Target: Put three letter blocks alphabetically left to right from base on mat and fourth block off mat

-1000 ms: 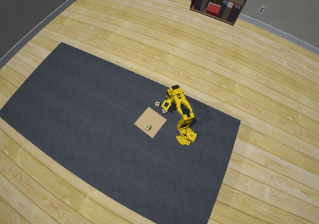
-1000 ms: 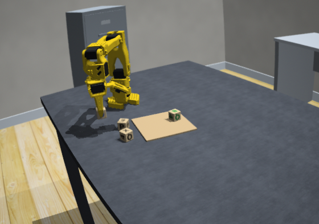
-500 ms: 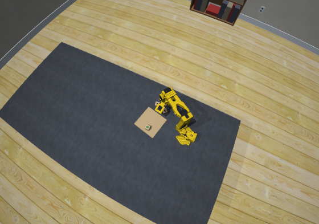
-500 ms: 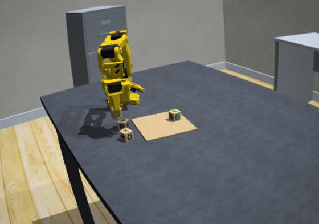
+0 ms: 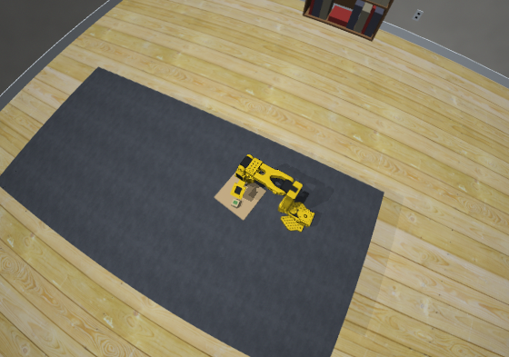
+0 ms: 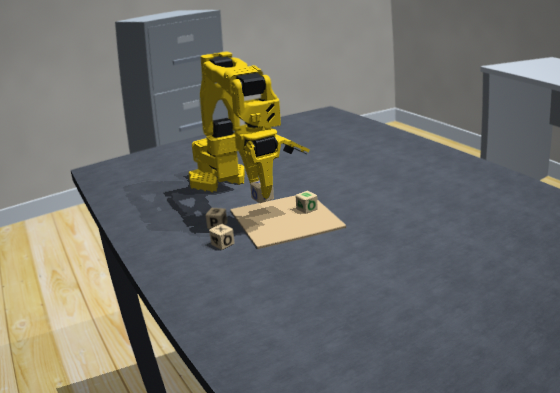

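the tool (image 6: 262, 191) grips a block (image 6: 257, 191) just above the mat's (image 6: 300, 223) near edge. two blocks (image 6: 216, 217) (image 6: 221, 236) sit off the mat beside it; a green-lettered block (image 6: 306, 201) stands beyond.

Matt tan mat (image 6: 300, 225) (cardboard-like) on a dark, cloth-textured table (image 6: 400, 273); pale wooden blocks (image 6: 221, 236).

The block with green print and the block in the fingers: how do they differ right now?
The green-printed block rests flat on the tan mat, near its far corner, untouched. The held block is pinched in the gripper and hangs at the mat's near edge by the arm; its marks look dark, not green. Both are small pale wooden cubes.
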